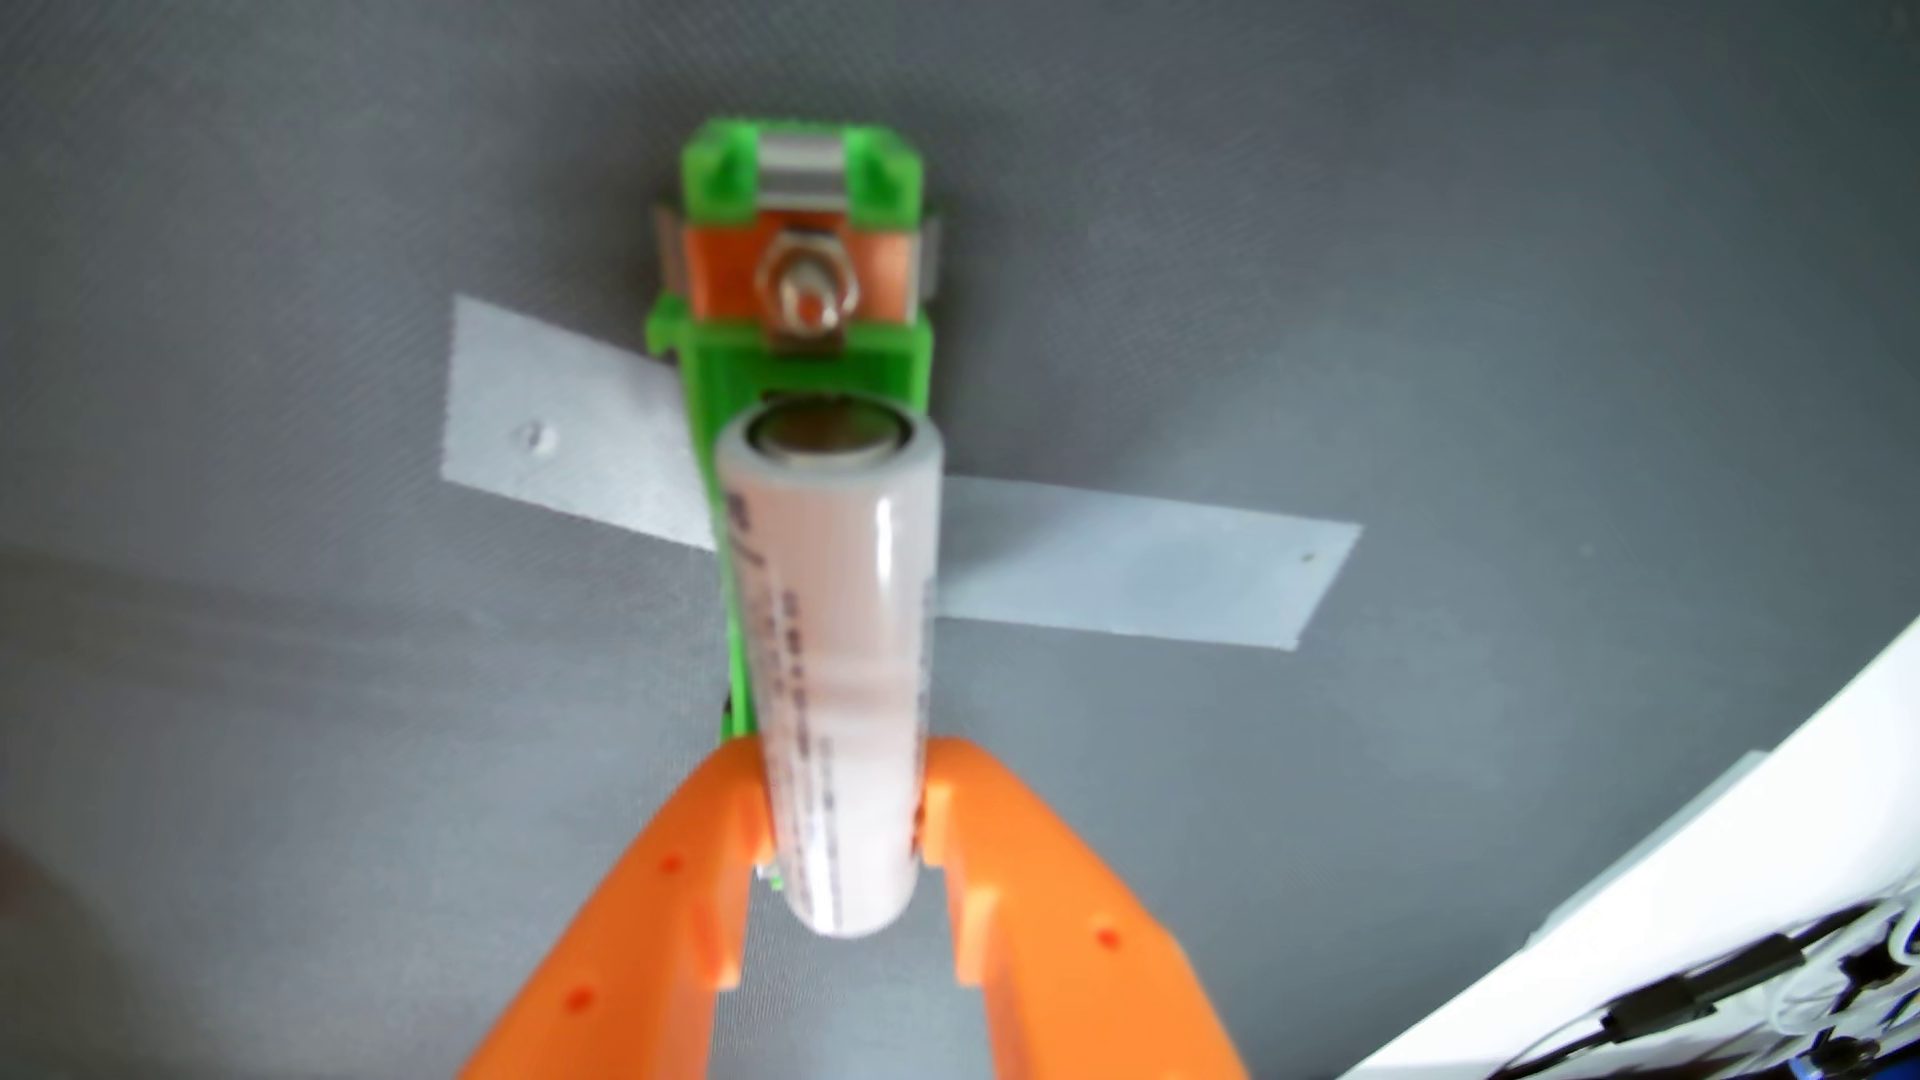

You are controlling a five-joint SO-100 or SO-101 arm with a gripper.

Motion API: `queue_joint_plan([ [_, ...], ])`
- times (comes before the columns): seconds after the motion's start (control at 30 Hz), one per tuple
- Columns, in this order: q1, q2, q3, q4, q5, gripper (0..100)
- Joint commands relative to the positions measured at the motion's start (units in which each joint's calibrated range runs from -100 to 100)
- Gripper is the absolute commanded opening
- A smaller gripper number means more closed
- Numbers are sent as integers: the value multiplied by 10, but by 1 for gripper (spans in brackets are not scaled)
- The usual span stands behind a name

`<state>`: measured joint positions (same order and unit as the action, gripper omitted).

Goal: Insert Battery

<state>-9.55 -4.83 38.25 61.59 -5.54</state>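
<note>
While we look down through the wrist view, our orange jaws (844, 820) are closed narrowly on the battery (831, 644), gripping it near its lower end so that most of its length reaches forward beyond the tips. Just ahead of the battery's far end sits the green holder (805, 358), fastened to the grey worktop (312, 727) by strips of pale tape (1132, 571) running out to either side of the holder. We judge the step to be lining up: we should keep the battery parallel to the holder's channel and lower it evenly. The battery is a smooth, glossy white cylinder with fine print; the holder is blocky plastic carrying a copper plate (717, 275) and a metal bolt (805, 291); the worktop looks like woven cloth.
</note>
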Motion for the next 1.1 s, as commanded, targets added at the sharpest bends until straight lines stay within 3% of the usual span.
queue_joint_plan([
  [0.0, 3, -2, -1, -3, 3, 2],
  [1.07, 6, -1, -1, -3, 3, 3],
])
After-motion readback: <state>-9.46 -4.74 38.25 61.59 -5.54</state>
